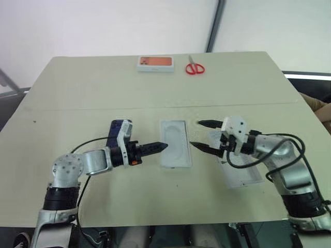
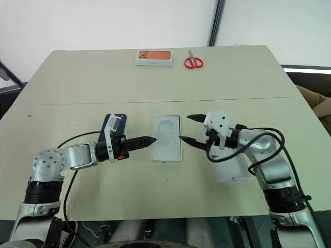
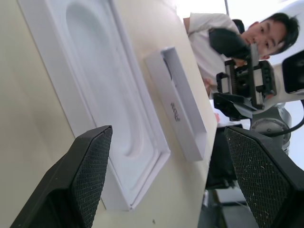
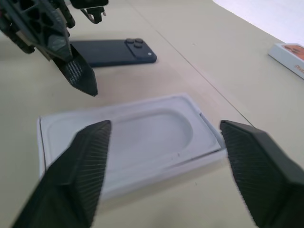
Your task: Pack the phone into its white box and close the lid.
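Head view: white box open at table centre, tray empty; phone flat just left of it, partly behind left arm; lid right of box, under right arm. Left gripper released, tips at box's left edge. Right gripper spread, empty, at right edge. Orange-topped box and scissors far side

Left wrist: fingers wide apart over box, lid beyond

Right wrist: fingers parted astride box; phone beyond, back up

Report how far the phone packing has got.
Done: the white box lies open mid-table, its tray bare, with the lid off, lying to its right. In hand: nothing; the left end effector and right end effector flank the box, both open and empty. Left: the phone still lies on the table to the box's left; it must go into the tray, then the lid goes on.
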`<state>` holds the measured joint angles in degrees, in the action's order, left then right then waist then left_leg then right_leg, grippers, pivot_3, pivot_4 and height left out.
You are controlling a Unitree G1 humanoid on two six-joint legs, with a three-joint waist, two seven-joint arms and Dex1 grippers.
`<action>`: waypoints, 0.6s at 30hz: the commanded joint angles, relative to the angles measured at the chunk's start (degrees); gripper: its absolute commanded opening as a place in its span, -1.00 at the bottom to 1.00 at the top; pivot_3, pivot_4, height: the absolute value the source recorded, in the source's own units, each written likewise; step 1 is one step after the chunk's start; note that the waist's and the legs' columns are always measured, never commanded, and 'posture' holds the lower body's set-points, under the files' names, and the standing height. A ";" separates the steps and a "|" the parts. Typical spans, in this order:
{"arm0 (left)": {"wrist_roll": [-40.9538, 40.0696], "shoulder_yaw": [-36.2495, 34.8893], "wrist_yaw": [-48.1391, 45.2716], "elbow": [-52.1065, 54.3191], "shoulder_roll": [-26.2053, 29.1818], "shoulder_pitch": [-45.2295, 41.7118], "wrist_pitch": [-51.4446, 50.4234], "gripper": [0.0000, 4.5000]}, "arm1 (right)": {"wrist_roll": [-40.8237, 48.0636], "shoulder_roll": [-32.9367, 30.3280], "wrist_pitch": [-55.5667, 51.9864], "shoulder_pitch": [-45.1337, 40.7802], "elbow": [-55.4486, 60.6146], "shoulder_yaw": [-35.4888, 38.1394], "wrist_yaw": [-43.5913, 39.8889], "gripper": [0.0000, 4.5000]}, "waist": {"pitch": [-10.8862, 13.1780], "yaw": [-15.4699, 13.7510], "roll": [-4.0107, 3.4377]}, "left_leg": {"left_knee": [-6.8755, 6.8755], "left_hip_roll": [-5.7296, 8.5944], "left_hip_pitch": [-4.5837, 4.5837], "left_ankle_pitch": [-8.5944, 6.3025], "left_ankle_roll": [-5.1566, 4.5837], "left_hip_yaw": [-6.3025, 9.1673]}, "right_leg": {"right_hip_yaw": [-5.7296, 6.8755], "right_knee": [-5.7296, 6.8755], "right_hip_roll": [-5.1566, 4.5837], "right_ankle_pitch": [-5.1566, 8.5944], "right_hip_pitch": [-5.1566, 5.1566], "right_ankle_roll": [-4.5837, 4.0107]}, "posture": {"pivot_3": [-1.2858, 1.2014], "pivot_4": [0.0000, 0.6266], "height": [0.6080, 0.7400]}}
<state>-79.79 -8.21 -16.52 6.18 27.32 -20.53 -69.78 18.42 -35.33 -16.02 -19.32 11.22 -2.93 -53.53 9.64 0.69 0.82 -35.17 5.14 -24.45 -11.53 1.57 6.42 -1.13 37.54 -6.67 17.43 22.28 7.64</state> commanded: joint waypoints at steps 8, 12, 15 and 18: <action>17.72 -4.70 -15.88 3.24 7.51 3.77 18.17 0.78 | -12.11 5.95 3.81 -5.85 -3.91 -11.37 5.64 -0.97 | 0.00 0.12 -0.01 | 0.05 0.00 0.00 0.03 0.06 -0.04 | -0.02 0.00 0.03 0.00 0.05 -0.01 | 0.03 -0.52 1.00; 21.91 -5.74 -20.48 3.10 9.20 6.06 22.54 0.78 | -15.37 8.71 2.21 -8.11 -6.52 -14.87 7.00 -0.97 | 0.01 0.10 -0.01 | 0.06 -0.01 0.00 0.01 0.01 -0.03 | -0.02 0.00 0.02 0.00 0.05 -0.01 | 0.03 -0.52 1.00; 23.79 -6.29 -21.62 3.37 9.18 7.29 24.37 0.78 | -18.09 9.48 2.39 -9.47 -8.69 -17.12 6.96 -0.97 | 0.01 -0.04 -0.01 | 0.04 0.00 0.01 -0.02 -0.03 0.01 | 0.02 0.00 0.02 0.00 0.10 0.00 | 0.03 -0.52 1.00; 24.18 -6.50 -21.82 3.95 8.68 8.22 24.44 0.78 | -20.78 9.30 2.80 -10.20 -10.66 -19.05 6.53 -0.97 | 0.01 0.00 -0.01 | 0.03 0.00 0.01 -0.05 -0.09 0.02 | 0.02 0.00 0.02 0.00 0.12 0.00 | 0.03 -0.52 1.00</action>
<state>-55.46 -12.87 -37.40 7.99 35.93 -12.30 -46.00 -1.27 -26.01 -14.03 -28.51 0.39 -21.59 -46.86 9.65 0.70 0.81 -35.13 5.14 -24.44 -11.59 1.48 6.44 -1.11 37.54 -6.65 17.43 22.41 7.64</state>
